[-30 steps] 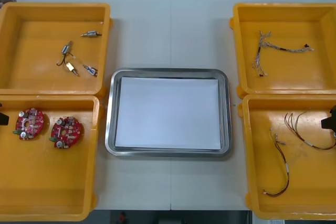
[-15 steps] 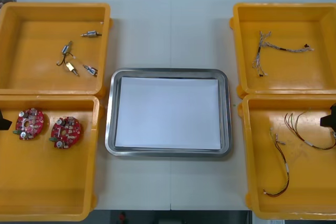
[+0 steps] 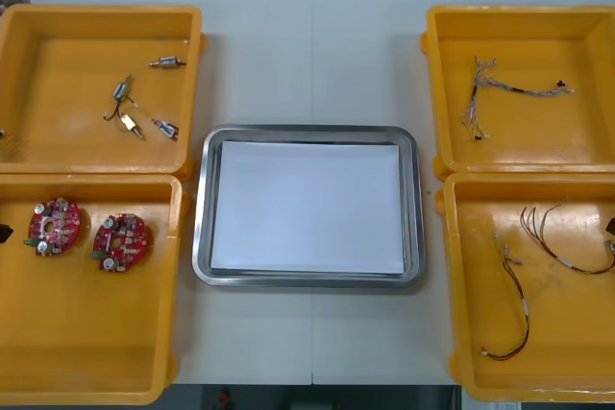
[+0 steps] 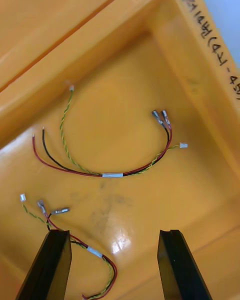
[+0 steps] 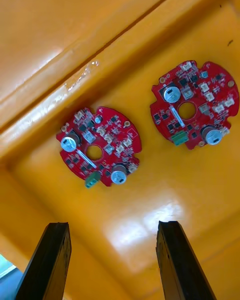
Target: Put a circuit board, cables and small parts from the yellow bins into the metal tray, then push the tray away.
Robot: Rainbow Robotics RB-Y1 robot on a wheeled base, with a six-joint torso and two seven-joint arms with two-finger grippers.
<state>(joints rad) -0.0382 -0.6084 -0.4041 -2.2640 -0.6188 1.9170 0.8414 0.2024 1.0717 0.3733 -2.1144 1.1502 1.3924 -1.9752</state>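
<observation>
**A:** Over the near left bin [image 3: 86, 352], the left gripper [image 5: 112, 225] hangs with its fingers [image 5: 50, 260] wide apart and nothing between them. Two circuit boards [image 5: 97, 147] lie flat on the bin floor, just beyond the fingers.

**B:** And what is the danger there?

**A:** The boards are near each other, and one is close to the bin wall. If the fingers come down off centre, I think they may push a board against the wall, or knock the second board. Also, a flat thin board gives little to grip (only its rim), so it can slip out.

**B:** And on the right side?

**A:** The right gripper [image 4: 112, 232] is over the near right bin [image 3: 538, 372], also open and empty. Two red and yellow cables [image 4: 112, 175] lie below it. The nearer one lies partly between the fingers [image 4: 175, 265].

**B:** So a tangle is possible?

**A:** Yes. The cables are thin and loose, so the fingers may close on one strand only, or drag both cables together.

**B:** Where is the metal tray?

**A:** The metal tray [image 3: 200, 208] sits in the middle between the bins, white inside, with nothing in it yet. The small metal parts [image 3: 165, 62] lie in the far left bin [image 3: 58, 141]. If both arms carry to the tray at once, they could meet over it.
</observation>
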